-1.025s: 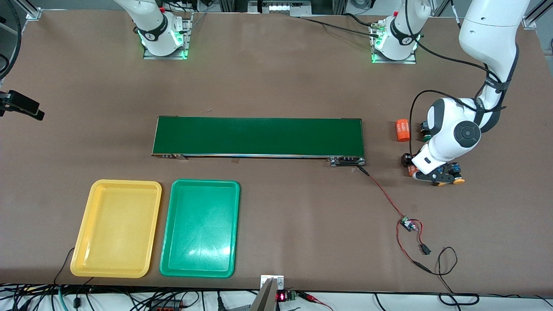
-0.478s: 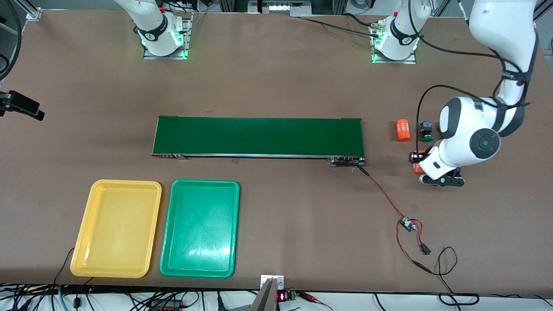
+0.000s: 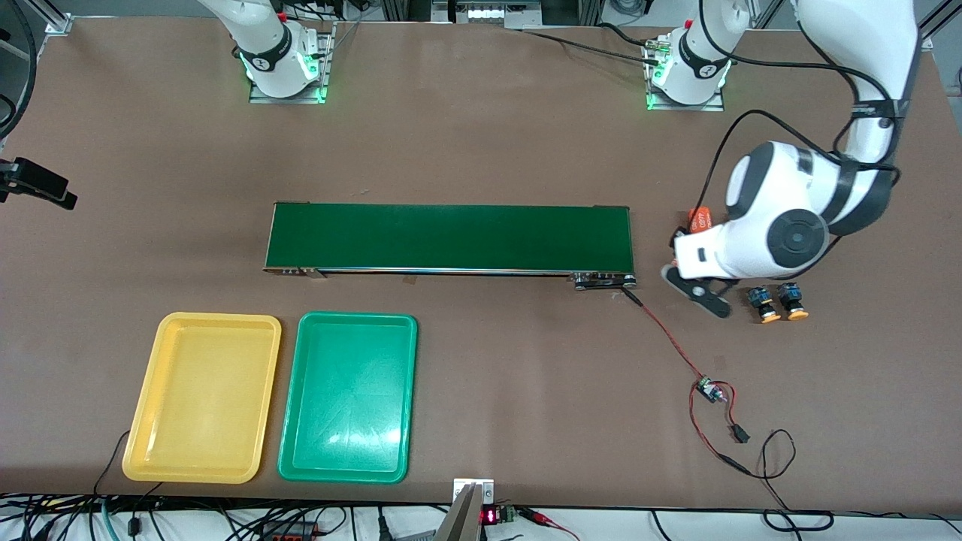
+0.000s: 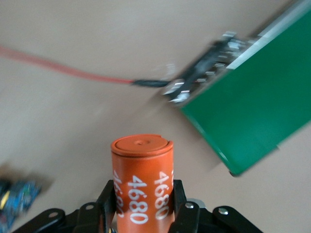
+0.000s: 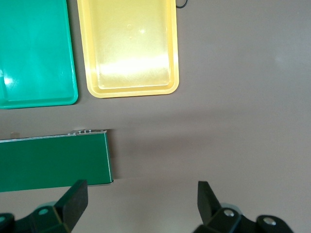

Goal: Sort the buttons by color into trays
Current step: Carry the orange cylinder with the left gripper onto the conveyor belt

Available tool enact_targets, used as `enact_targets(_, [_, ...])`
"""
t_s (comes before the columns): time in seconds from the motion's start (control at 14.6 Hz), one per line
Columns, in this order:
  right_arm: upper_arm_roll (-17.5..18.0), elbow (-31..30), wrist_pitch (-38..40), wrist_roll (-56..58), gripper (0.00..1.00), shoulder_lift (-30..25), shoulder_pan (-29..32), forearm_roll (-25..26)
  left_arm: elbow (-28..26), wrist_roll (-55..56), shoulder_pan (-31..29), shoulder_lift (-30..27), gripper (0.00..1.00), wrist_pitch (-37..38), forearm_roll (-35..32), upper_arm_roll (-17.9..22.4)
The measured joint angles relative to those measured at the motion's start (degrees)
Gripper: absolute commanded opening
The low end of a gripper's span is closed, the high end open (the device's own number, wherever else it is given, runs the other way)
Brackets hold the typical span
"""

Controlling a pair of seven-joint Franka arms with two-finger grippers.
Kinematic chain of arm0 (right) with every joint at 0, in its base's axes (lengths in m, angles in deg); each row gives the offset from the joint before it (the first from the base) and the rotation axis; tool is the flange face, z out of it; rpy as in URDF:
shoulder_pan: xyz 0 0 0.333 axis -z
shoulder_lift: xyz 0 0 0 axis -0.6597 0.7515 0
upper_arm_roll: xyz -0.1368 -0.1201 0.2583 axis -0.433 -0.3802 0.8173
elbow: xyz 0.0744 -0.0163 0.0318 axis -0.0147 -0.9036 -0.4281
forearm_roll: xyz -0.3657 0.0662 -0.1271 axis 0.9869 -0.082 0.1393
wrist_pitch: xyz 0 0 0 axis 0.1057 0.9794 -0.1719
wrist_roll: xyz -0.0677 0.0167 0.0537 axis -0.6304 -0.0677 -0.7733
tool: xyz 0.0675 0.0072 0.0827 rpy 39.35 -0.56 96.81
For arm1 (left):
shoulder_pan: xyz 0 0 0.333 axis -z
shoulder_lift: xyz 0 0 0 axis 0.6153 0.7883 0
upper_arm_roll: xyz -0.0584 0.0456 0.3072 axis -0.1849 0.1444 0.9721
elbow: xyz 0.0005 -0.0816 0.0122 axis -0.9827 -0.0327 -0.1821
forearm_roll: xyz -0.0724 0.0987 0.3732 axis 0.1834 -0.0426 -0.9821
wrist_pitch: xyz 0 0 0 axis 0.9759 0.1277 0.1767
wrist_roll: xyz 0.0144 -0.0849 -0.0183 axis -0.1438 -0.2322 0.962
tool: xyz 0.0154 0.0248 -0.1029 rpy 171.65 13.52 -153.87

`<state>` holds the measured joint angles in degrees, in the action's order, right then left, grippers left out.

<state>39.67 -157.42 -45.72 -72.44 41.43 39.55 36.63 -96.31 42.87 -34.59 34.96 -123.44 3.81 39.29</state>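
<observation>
While unfilled, yellow tray (image 3: 201, 398), green tray (image 3: 348, 397).

Dark-green conveyor belt (image 3: 449, 237) mid-table; orange printed cylinder (image 4: 142, 184) raised; red wire (image 3: 669, 338) with small board (image 3: 706, 389).

— What blocks the way to the trays?
— The belt (image 3: 449, 237), lying lengthwise mid-counter (image 3: 481, 143), and red wires (image 3: 676, 349) trailing from its end.
— And the trays themselves?
— The yellow tray (image 3: 201, 398) and green tray (image 3: 348, 397) lie open beside the belt.
</observation>
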Motion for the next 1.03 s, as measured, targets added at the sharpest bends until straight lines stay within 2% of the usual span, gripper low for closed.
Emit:
enact_targets(0.27, [0.00,-0.01,-0.08,0.00,1.00,0.00,0.00,0.00,-0.12,-11.37,0.21,0.81,0.16,-0.72,0.00,-6.24])
enact_targets(0.48, [0.00,-0.02,-0.17,0.00,1.00,0.00,0.00,0.00,-2.23,-19.70,0.62,1.48,0.15,-5.59,0.00,-9.65])
enact_targets(0.68, [0.00,-0.05,-0.17,0.00,1.00,0.00,0.01,0.00,-5.92,-28.19,0.75,2.74,0.15,-13.43,-0.01,-11.00])
enact_targets(0.82, [-0.01,-0.07,-0.16,0.00,1.00,0.00,0.08,0.00,-6.97,-32.61,0.74,3.50,0.16,-14.98,-0.01,-11.50])
enact_targets(0.89, [-0.01,-0.09,-0.16,0.00,1.00,0.00,0.10,0.00,-7.28,-34.11,0.75,3.63,0.25,-15.02,-0.01,-11.87])
enact_targets(0.96, [-0.01,-0.11,-0.16,0.00,1.00,0.00,0.11,0.00,-7.69,-35.02,0.76,3.67,0.37,-15.02,-0.01,-12.23])
enact_targets(1.03, [-0.01,-0.12,-0.16,0.00,1.00,0.00,0.13,0.00,-8.10,-35.53,0.79,3.69,0.65,-15.02,-0.02,-12.56])
